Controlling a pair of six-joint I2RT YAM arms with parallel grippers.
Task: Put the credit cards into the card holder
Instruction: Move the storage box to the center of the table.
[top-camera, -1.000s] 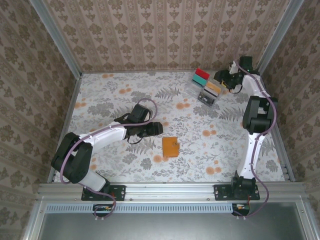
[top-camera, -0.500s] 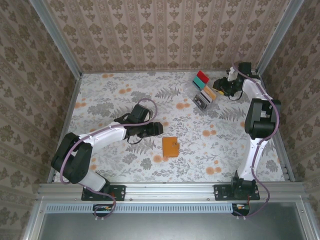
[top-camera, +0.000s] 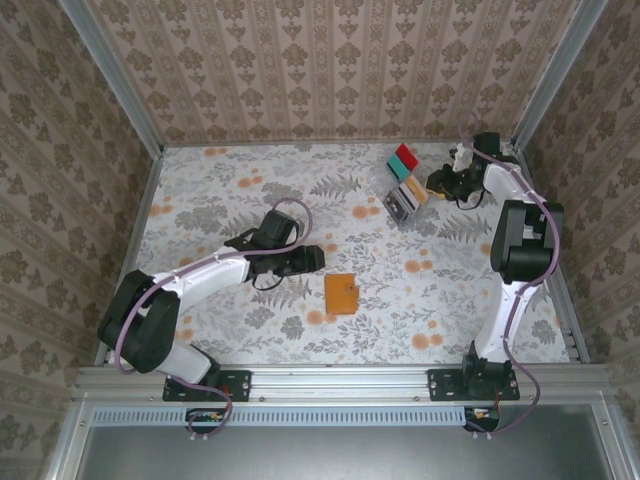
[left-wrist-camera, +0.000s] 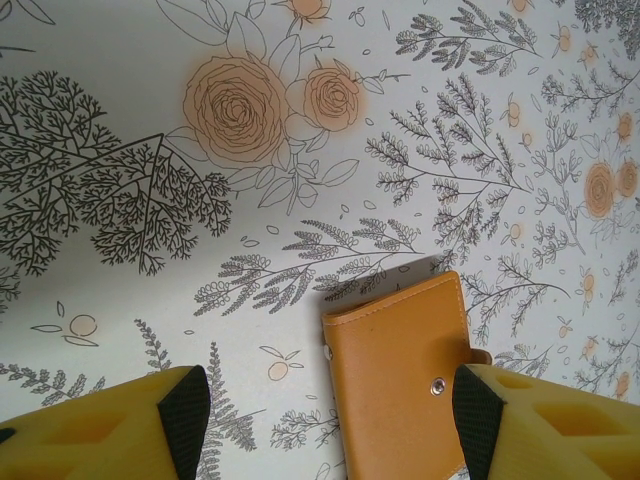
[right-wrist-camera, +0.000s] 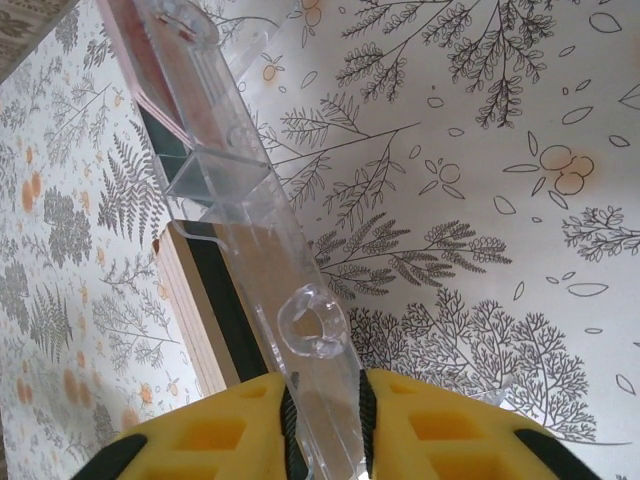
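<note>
2 end effectors differ. Left end effector is spread, hovering beside the closed card holder, which lies flat mid-tabletop. Right end effector pinches the wall of a clear rack holding the cards, far right.

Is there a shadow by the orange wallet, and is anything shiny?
Left wrist view: the card holder throws a soft shadow past its upper edge. Right wrist view: the clear tray shows white glints along its rim. Top view: even light.
</note>
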